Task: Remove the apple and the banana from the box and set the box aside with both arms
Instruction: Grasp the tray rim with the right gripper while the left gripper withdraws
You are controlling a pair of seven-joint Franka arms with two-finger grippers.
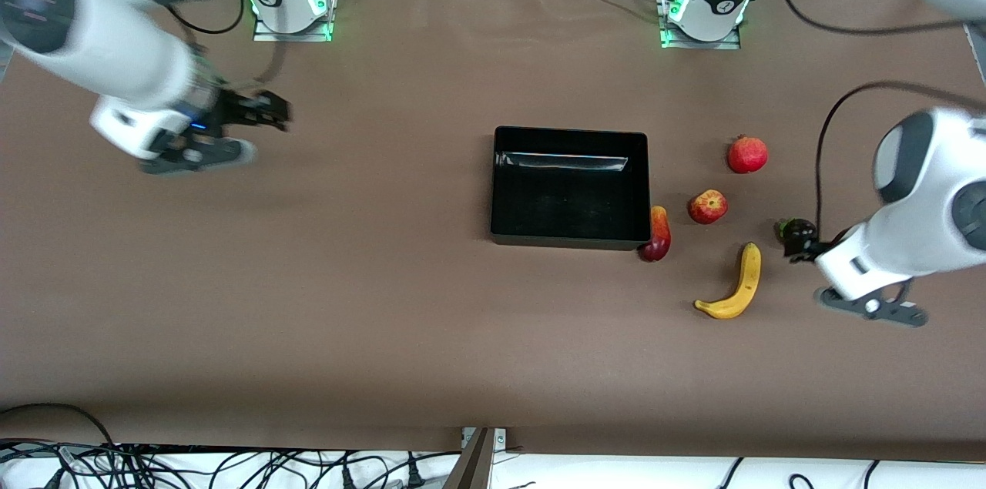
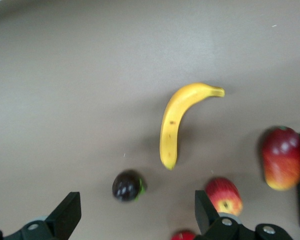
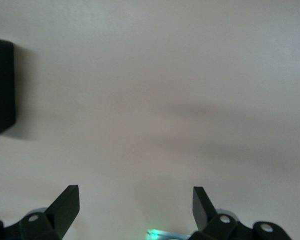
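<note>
Empty now, the box (image 1: pixel 569 189), sitting mid-worktop (image 1: pixel 385 304) as a shallow black bin with glossy low walls and square corners. Probably light and stiff, yet slick to pinch; best taken by the thin rims at its two short ends, one gripper per end, so as not to twist it. Already out, the banana (image 1: pixel 735 285): long, curved, matte yellow with darker tips, lying nearer the front camera than the apple (image 1: pixel 707 206), a small round red-and-yellow fruit beside the box toward the left arm's end. Resting against the box's corner, an oval red-yellow fruit (image 1: pixel 657 235); likely to roll if the box slides. Also there, a red pomegranate (image 1: pixel 747 154) and a small dark fruit (image 1: pixel 796 229). Left gripper (image 2: pixel 134 212) above the dark fruit, fingers spread wide, holding nothing. Right gripper (image 3: pixel 134 205) over bare worktop well apart from the box, equally wide, empty.
</note>
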